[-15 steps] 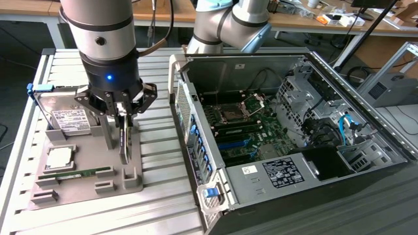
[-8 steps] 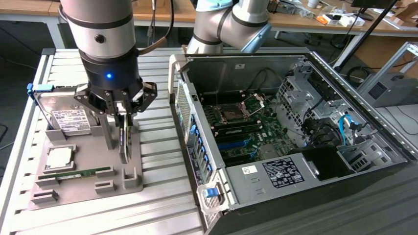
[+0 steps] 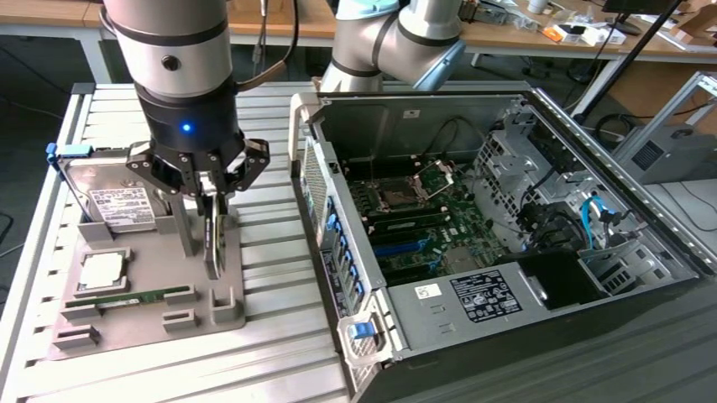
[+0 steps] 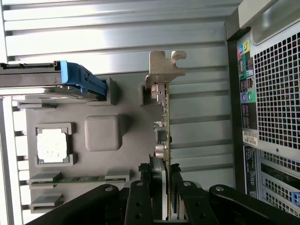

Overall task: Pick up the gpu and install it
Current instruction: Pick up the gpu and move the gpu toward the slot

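One gpu (image 3: 213,243) (image 4: 165,117), a thin flat dark circuit-board card with a pale metal bracket at one end, standing on edge and upright. I have it clamped in the single pincer (image 3: 208,197) (image 4: 164,197), narrowed onto its upper edge with one black finger (image 4: 140,201) on each face. From here I can't tell whether its lower edge is clear of the holder.

Under it is one grey moulded plastic parts tray (image 3: 146,323). Three more parts are in the tray:
- One silver boxy hard drive (image 3: 112,201) with a white label, upright at the far end, just beside the card.
- One square pale processor chip (image 3: 101,270) (image 4: 52,144), lying flat in its pocket.
- One narrow green memory stick (image 3: 129,296) (image 4: 77,178), lying in its slot.

The tray rests on one ribbed metal table (image 3: 280,336) (image 4: 117,37).

One open black computer case (image 3: 627,193) (image 4: 276,93) lies on its side, towards the exterior view's right. It is apart from the tray, and one green motherboard (image 3: 415,227) is exposed inside.
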Tool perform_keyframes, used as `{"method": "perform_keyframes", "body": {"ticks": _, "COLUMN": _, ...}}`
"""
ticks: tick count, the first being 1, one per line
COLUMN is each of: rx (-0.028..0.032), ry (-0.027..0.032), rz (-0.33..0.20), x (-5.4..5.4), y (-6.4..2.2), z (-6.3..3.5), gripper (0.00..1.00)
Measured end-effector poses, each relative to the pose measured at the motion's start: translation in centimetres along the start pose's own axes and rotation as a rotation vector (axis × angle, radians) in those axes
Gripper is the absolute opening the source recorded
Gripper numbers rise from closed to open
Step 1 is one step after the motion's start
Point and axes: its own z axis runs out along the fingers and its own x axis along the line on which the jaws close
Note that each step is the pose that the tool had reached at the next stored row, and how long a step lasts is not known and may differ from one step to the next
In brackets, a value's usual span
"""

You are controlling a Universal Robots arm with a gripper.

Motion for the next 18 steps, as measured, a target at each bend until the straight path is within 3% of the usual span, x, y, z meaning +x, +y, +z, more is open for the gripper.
{"method": "perform_keyframes", "body": {"ticks": 18, "rx": 0.0001, "ry": 0.0001, "rz": 0.000, "x": -0.01, "y": 0.02, "z": -0.43, "gripper": 0.27}}
